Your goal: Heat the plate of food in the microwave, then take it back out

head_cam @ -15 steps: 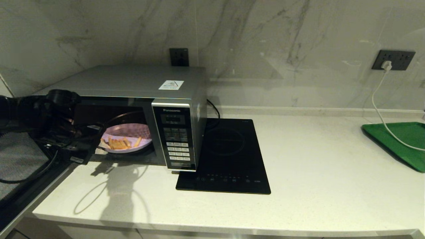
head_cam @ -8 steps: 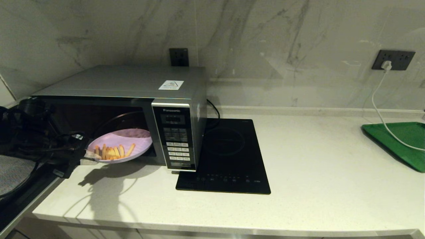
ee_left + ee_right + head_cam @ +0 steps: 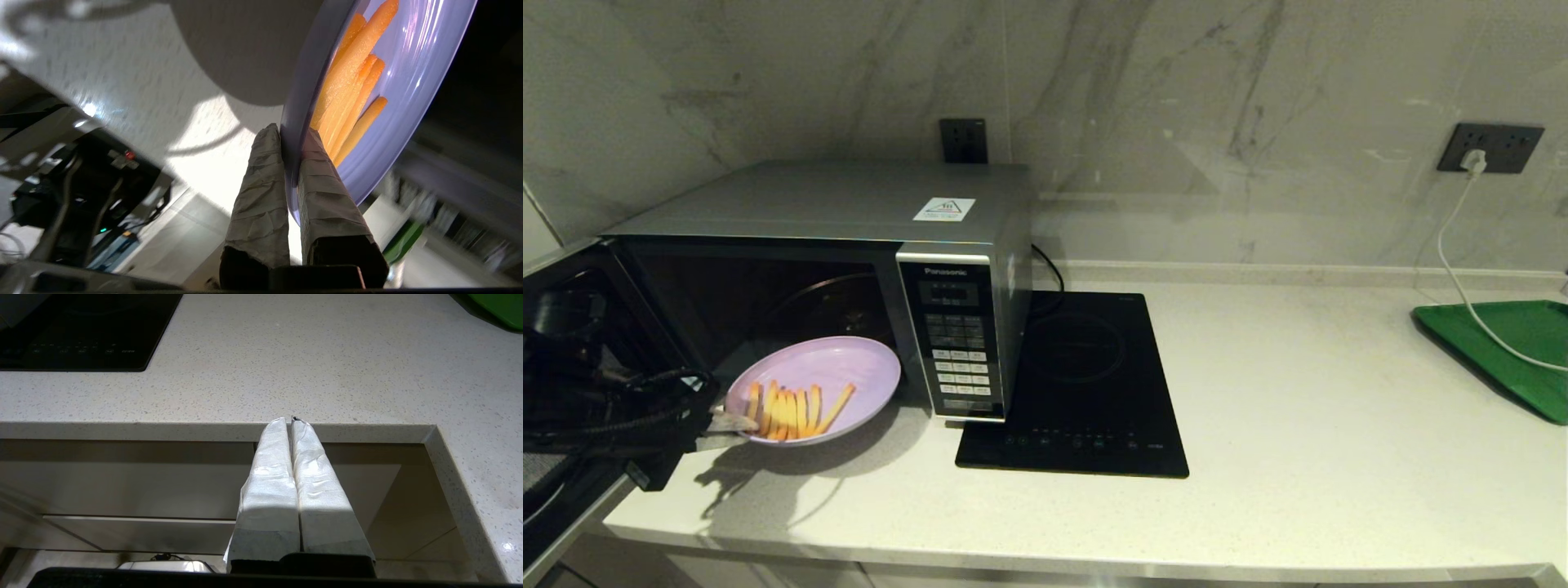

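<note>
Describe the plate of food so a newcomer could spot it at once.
Start at the silver Panasonic microwave on the counter's left; its door hangs open. Just outside the opening, the left gripper pinches the rim of a round lilac plate of orange fries, unlike the rectangular green tray far right.

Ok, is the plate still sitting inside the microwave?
No, the lilac plate of fries hangs outside the microwave over the counter, pinched by the left gripper.

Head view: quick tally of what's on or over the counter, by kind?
Appliances: 2, silver boxy microwave and flat black induction hob
Plates: 1, round lilac plastic plate of fries, held by the left gripper
Trays: 1, rectangular green tray
Total: 4
</note>
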`<state>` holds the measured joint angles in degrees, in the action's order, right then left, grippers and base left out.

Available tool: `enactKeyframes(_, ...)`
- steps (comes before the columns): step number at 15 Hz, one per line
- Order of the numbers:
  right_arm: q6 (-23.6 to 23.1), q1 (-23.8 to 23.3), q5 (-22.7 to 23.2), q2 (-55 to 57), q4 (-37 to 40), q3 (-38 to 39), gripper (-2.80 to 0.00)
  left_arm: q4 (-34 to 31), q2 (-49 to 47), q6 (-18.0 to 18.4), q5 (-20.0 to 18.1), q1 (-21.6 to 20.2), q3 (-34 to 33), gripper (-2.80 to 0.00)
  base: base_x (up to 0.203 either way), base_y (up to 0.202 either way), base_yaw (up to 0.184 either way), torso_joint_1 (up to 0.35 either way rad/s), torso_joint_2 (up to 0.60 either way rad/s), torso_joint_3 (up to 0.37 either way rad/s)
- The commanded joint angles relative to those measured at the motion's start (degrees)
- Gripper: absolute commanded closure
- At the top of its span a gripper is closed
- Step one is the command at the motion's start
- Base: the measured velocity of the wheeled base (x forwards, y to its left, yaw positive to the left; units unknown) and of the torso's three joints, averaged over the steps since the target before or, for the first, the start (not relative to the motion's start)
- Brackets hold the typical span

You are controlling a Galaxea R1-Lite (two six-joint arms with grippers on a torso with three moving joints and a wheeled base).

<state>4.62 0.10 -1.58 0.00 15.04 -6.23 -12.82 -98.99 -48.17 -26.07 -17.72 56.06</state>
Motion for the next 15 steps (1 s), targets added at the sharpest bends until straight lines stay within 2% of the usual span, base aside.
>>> enactKeyframes(1,0.0,0.0,0.0,0.0,0.1,0.0,0.0,0.7,5.6,2.6,-2.5,-0.2,-5.2,0.0,0.0,0.0,0.0,0.0,0.0,0.0)
enactKeyframes(5,0.0,0.0,-0.1,0.0,0.1,0.0,0.0,0.7,12.0,3.9,-4.8,1.4,-10.4,0.0,0.0,0.0,0.0,0.0,0.0,0.0)
enactKeyframes(9,0.0,0.0,0.0,0.0,0.1,0.1,0.0,0.4,16.8,5.5,-5.3,2.4,-15.9,0.0,0.0,0.0,0.0,0.0,0.0,0.0)
enactKeyframes(11,0.0,0.0,0.0,0.0,0.1,0.0,0.0,-2.1,20.7,6.0,-5.8,2.9,-17.8,0.0,0.0,0.0,0.0,0.0,0.0,0.0)
enactKeyframes(12,0.0,0.0,0.0,0.0,0.1,0.0,0.0,-4.3,21.5,7.5,-6.4,3.5,-18.1,0.0,0.0,0.0,0.0,0.0,0.0,0.0)
enactKeyframes(15,0.0,0.1,-0.1,0.0,0.1,0.1,0.0,-5.9,22.0,9.7,-6.2,7.1,-19.0,0.0,0.0,0.0,0.0,0.0,0.0,0.0)
